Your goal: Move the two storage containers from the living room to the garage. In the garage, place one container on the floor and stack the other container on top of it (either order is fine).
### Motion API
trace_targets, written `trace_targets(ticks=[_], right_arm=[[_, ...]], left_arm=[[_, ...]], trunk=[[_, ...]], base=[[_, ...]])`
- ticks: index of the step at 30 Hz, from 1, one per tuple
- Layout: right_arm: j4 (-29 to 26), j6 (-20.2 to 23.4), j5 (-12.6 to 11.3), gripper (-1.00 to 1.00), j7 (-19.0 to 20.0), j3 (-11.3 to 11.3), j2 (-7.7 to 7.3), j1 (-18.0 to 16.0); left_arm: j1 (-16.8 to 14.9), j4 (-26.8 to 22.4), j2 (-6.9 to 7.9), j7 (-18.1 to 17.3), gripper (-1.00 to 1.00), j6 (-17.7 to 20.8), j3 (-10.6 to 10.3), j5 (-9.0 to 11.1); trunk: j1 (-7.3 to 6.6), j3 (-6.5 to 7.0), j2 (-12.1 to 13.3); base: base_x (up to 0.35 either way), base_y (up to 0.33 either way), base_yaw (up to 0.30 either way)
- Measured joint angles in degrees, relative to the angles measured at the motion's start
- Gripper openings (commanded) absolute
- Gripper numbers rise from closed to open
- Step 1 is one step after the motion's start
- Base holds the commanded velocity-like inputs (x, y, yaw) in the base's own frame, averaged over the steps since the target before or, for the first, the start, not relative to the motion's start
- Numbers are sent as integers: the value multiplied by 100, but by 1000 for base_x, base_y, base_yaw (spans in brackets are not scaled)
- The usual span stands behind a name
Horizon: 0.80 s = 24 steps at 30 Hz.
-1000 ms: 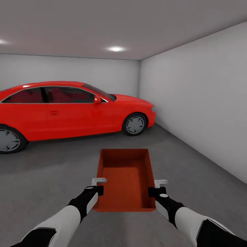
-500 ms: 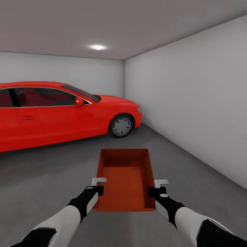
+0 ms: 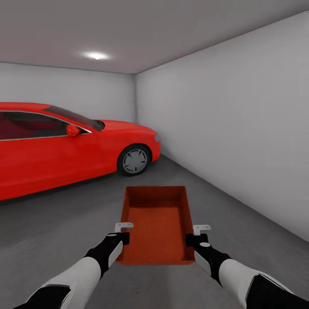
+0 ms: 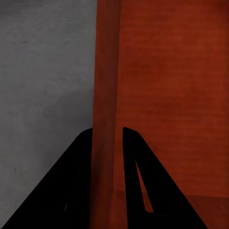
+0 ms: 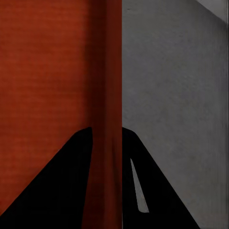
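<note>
Garage interior. An orange-red storage container (image 3: 156, 223) is carried above the grey concrete floor (image 3: 51, 231), held between both arms. The left gripper (image 3: 121, 237) is clamped on its left wall, the right gripper (image 3: 193, 238) on its right wall. A red car (image 3: 64, 146) stands ahead at left.

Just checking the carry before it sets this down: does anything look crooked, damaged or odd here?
Nothing stands out. The bin sits level between the two arms, empty and intact. The left end effector pinches one side wall and the right end effector the other, each with one finger on either side of the wall. The car is parked well ahead.
</note>
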Motion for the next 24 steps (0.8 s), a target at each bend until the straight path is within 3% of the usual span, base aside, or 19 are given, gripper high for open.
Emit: trace_targets(ticks=[24], right_arm=[[-3,0,0,-100,0,0,-2,1]], left_arm=[[0,0,-1,0,-100,-2,2,-3]], trunk=[[0,0,0]], base=[[320,0,-265]])
